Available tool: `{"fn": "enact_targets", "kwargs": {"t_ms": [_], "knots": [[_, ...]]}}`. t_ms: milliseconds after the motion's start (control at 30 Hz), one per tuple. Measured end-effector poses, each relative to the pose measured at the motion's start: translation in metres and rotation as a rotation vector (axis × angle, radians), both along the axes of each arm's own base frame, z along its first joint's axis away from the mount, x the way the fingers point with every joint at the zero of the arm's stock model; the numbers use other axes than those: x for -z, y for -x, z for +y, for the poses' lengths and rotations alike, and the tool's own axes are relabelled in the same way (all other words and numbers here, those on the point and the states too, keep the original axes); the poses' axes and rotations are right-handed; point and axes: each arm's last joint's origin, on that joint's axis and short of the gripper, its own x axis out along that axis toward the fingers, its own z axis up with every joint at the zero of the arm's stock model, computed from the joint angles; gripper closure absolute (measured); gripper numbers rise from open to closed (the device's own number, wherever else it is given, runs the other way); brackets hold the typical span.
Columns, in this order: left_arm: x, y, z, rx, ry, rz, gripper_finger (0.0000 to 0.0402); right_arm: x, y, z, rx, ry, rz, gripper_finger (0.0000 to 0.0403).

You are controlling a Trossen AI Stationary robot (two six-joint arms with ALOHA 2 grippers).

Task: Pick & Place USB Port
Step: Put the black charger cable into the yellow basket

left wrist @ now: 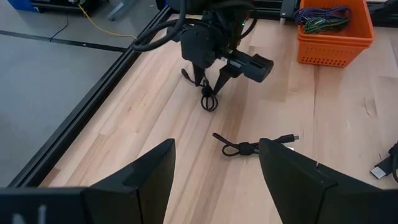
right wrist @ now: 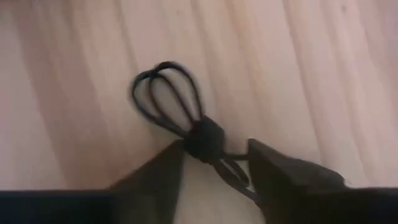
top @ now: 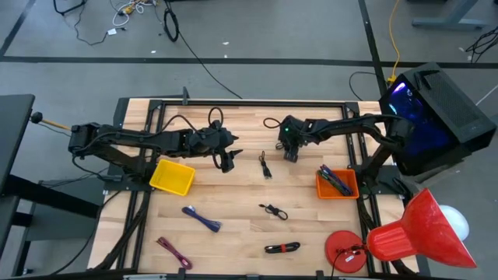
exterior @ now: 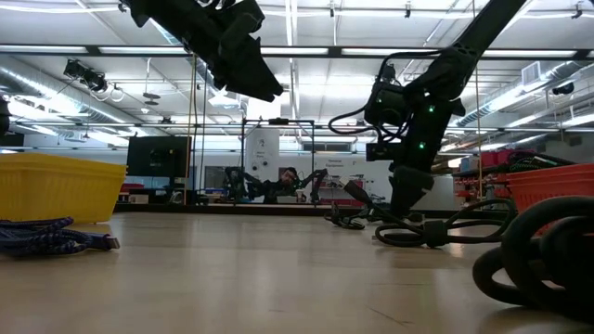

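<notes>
Target cable: a coiled black USB cable (right wrist: 198, 138) lies on the wooden table (top: 233, 225) at the back, right of centre; its looped end points away from the wrist camera, its bound middle sits between the two fingertips.
Right gripper: the right gripper (top: 291, 154) is lowered onto that cable, fingers straddling it with a narrow gap; whether the pads already press the cable cannot be told, as the tips are partly out of view.
Left gripper: the left gripper (top: 227, 162) hangs above the table left of centre, jaws spread wide, holding nothing.
Nearby cables: a second black cable (top: 265, 166) lies between the two grippers; a third black bundle (top: 273, 211) lies nearer the front; a black-and-red cable (top: 282, 248) lies by the front edge.
Coloured cables: a blue cable (top: 201, 218) and a purple cable (top: 173, 253) lie front left.
Bins: an orange bin (top: 337, 188) at the right holds several cables; a yellow bin (top: 173, 177) stands at the left, just beside the left arm.
</notes>
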Motion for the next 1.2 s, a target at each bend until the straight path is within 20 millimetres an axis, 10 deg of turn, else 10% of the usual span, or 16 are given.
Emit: {"fn": "enact_targets", "kwargs": {"t_ms": [133,500,800,1200], "knots": [[0.000,0.000,0.000,0.000,0.000,0.000,0.0165,0.001,0.001,0.001,-0.022,-0.012,0.013,0.0372],[0.000,0.000,0.000,-0.002,0.003,-0.002,0.0165,-0.017,0.001,0.007,-0.010,-0.028,0.035,0.0399],[0.000,0.000,0.004,-0.046,-0.011,-0.003,0.0165,-0.082,-0.009,0.019,-0.020,0.007,-0.105,0.0399],[-0.026,-0.010,0.016,0.066,-0.034,-0.291,0.0165,-0.200,0.005,0.082,-0.231,0.057,-0.664,0.0402]]}}
